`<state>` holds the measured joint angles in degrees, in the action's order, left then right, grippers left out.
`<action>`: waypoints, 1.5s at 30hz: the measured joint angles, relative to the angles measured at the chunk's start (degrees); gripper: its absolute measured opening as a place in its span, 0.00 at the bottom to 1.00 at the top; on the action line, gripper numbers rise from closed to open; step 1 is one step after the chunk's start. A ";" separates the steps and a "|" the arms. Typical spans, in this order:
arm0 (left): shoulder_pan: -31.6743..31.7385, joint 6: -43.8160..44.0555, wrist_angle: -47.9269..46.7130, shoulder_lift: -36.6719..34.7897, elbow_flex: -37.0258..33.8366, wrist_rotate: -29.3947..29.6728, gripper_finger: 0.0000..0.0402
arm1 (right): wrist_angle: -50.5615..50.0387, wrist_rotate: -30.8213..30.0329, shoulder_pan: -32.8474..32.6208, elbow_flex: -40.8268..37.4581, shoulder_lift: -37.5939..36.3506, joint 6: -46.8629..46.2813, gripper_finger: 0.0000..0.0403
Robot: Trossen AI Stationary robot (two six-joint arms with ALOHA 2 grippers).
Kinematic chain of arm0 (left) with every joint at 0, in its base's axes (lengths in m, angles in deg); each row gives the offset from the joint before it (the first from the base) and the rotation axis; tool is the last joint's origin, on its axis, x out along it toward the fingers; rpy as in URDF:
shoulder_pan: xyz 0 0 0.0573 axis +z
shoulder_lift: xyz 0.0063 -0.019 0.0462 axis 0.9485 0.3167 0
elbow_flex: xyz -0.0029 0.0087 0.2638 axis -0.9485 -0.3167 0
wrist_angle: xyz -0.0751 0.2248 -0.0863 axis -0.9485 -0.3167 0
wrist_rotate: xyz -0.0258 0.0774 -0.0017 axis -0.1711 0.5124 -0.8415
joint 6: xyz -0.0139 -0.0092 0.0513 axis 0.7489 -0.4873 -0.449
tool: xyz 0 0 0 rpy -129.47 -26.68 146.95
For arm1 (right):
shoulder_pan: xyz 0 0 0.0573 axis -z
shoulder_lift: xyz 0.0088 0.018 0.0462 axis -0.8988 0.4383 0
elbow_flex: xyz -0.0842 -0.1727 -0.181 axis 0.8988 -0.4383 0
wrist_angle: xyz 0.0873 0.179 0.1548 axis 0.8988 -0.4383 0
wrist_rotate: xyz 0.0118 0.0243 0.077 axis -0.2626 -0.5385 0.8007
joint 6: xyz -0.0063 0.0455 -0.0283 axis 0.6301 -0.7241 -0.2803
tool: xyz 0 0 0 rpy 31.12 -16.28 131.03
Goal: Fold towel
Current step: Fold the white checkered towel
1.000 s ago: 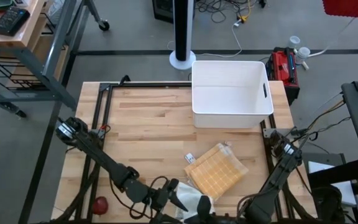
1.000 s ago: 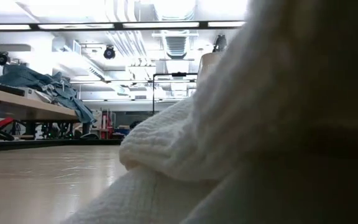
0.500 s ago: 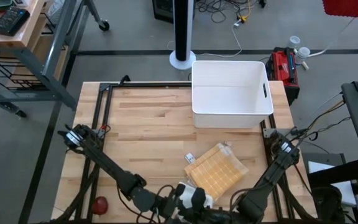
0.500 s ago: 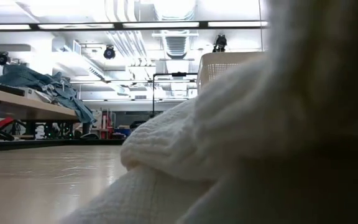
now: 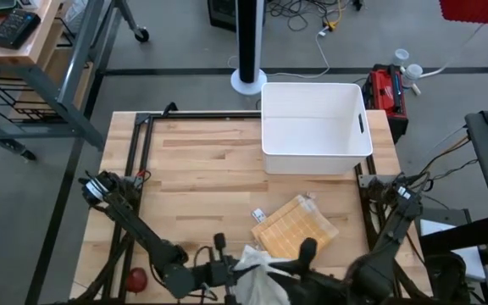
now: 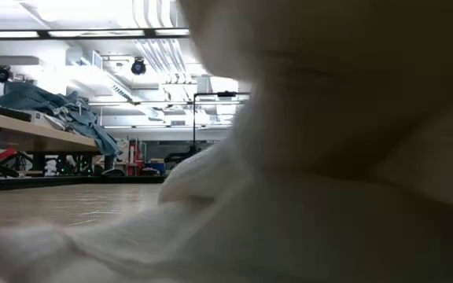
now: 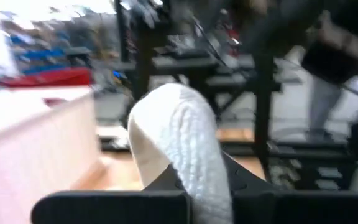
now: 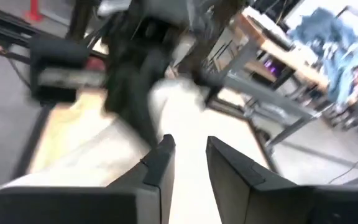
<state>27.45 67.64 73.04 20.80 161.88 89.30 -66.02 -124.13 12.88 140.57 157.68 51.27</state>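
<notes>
A white towel (image 5: 261,275) lies bunched at the table's near edge and fills the low view (image 6: 329,173). My left gripper (image 5: 235,268) comes at it from the left and is shut on a rounded fold of it (image 7: 179,130). My right gripper (image 5: 307,249) hovers just right of the towel, above the near corner of a tan waffle cloth (image 5: 295,229). Its fingers (image 8: 160,165) stand slightly apart with nothing between them, and the white towel (image 8: 179,118) lies beyond them. My left gripper pinches a rounded fold of the white towel (image 7: 197,168) between its two fingers (image 7: 160,180). The fingers come in about level from the table's left. The fold sticks out past the fingertips, and the rest of the towel trails onto the table.
A white bin (image 5: 316,127) stands at the far right of the table. The tan waffle cloth lies flat between the bin and the towel, with a small tag (image 5: 258,215) at its far left corner. A red object (image 5: 135,277) sits at the near left edge.
My left gripper has rolled and shifted a little away from the near edge. My right gripper has drawn back from the towel toward the far right and risen. In the low view, part of the towel has spread leftward along the table.
</notes>
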 joint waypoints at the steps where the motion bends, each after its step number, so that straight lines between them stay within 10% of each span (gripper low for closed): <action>1: -0.31 -2.11 1.96 -0.24 0.00 1.66 0.00 | -1.46 -0.10 -0.54 0.04 -0.04 -2.84 0.22; 11: -0.19 -18.01 22.53 -1.00 0.02 4.64 0.00 | -5.93 0.86 -1.90 -4.28 2.72 -23.43 0.27; 28: 0.86 -18.67 22.29 -1.00 -0.40 13.41 0.00 | 4.67 6.08 5.24 -4.46 6.28 -29.94 0.54; 34: 0.85 -18.39 21.15 -1.00 -0.11 21.57 0.00 | 6.51 8.07 6.04 -4.46 6.28 -31.75 0.56; 45: 0.72 -15.42 21.00 -1.00 -0.11 15.97 0.00 | 6.78 7.95 10.06 -8.27 6.28 -32.11 0.49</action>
<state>28.17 52.23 94.04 19.81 161.77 105.26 -59.23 -116.18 22.95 132.30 163.96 19.16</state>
